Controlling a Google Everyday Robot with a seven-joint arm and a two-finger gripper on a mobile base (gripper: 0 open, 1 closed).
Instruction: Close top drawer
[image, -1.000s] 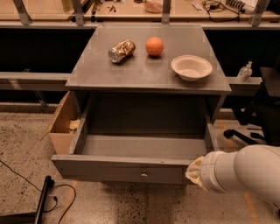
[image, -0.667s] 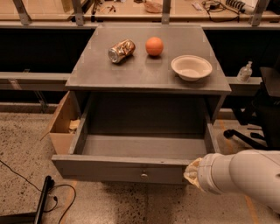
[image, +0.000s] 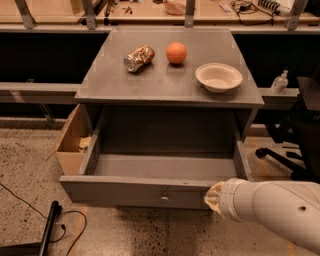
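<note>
The top drawer (image: 125, 190) is gray, stands pulled far out of the cabinet and is empty inside. Its small silver knob (image: 164, 198) sits at the middle of the flat front. My gripper (image: 210, 196) is at the end of the white arm coming in from the lower right. It is against the right part of the drawer's front, just right of the knob. Most of it is hidden behind the arm's white wrist end.
On the cabinet top (image: 170, 92) lie a crushed can (image: 138, 57), an orange (image: 176, 52) and a white bowl (image: 218, 77). A cardboard box (image: 70, 145) stands against the cabinet's left side. A black chair (image: 300, 130) is at the right, a cable (image: 55, 222) on the floor at lower left.
The arm's end has crept a little to the left along the drawer's front. The drawer stands open about as far as before.
</note>
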